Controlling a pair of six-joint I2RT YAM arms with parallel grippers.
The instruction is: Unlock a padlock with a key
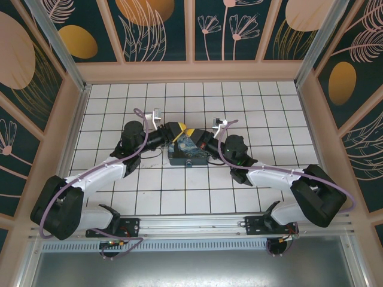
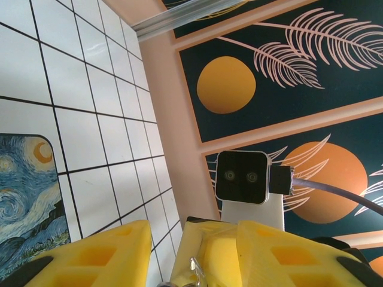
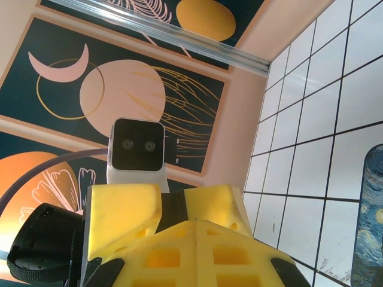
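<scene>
- Top view: yellow fingers (image 1: 178, 128) hide padlock and key from you.
- Left wrist: silvery bit (image 2: 195, 270) cut off at bottom, too little to name.
- Box (image 3: 374, 227) cut by right edge.

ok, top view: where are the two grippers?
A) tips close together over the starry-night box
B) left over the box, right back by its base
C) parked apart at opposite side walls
A: in the top view the left gripper and right gripper point at each other, tips close together, above the starry-night box mid-table.
</scene>
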